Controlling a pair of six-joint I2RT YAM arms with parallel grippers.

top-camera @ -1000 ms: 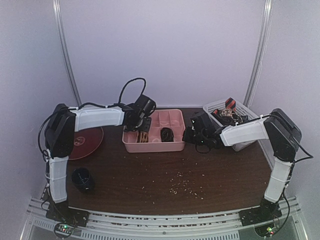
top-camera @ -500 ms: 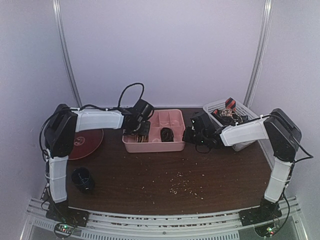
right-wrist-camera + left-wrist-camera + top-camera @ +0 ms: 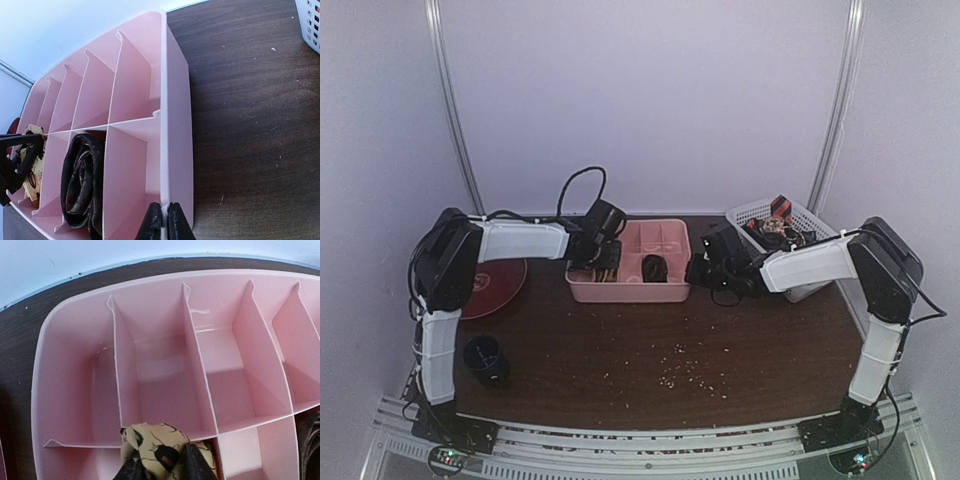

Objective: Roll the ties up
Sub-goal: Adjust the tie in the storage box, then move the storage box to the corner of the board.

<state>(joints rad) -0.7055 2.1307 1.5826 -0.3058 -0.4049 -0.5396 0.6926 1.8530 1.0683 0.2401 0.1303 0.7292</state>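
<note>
A pink divided organizer box (image 3: 665,292) stands mid-table. My left gripper (image 3: 161,467) is shut on a rolled tan tie (image 3: 152,446) with a dark pattern, held down in a near-row compartment at the box's left end (image 3: 605,272). A rolled dark tie (image 3: 80,185) sits in a near-row compartment toward the middle (image 3: 653,268). My right gripper (image 3: 164,220) is shut on the box's right end wall (image 3: 161,150), pinching its rim. More ties (image 3: 778,226), red-and-black and dark, lie in a white basket (image 3: 752,212) at the back right.
A dark red disc (image 3: 490,283) lies at the left by the left arm. A black cup (image 3: 484,357) stands at the front left. Crumbs (image 3: 685,368) are scattered on the brown table in front of the box. White walls close in behind.
My left gripper has moved slightly left and lower into the box's left end with the tan tie. The right arm has not moved, but the box's left end has shifted slightly back and right.
</note>
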